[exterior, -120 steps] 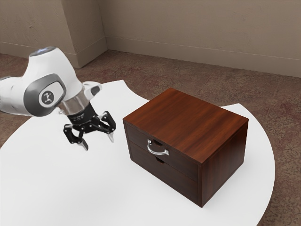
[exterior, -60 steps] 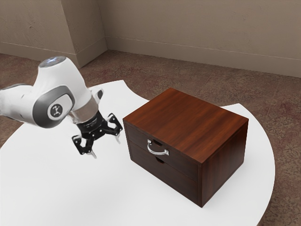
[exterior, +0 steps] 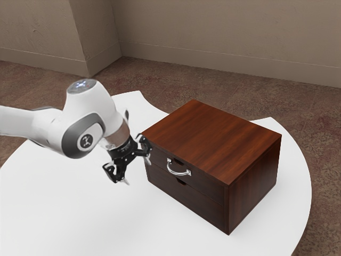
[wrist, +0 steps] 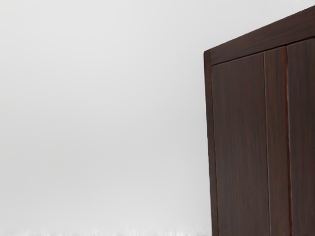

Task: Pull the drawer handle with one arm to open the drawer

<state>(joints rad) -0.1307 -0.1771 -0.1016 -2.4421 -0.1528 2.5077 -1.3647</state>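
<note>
A dark wooden drawer cabinet (exterior: 213, 138) stands on the round white table (exterior: 64, 213). Its upper drawer front (exterior: 200, 178) carries a curved silver handle (exterior: 178, 170) and sits flush with the cabinet face. My black gripper (exterior: 130, 162) hovers open and holds nothing, just off the cabinet's front corner on the exterior view's left, a short way from the handle. In the wrist view the cabinet's front (wrist: 261, 147) with its vertical seams rises beside bare table (wrist: 98, 123).
A lower drawer front (exterior: 186, 200) sits beneath the upper one. The table edge (exterior: 298, 224) curves close behind the cabinet on the exterior view's right. Brown carpet (exterior: 213, 80) and a beige wall (exterior: 213, 26) surround the table.
My arm has swung toward the exterior view's right and slightly down, bringing the open gripper from mid-table up to the cabinet's front corner. The cabinet and its drawers have not moved.
</note>
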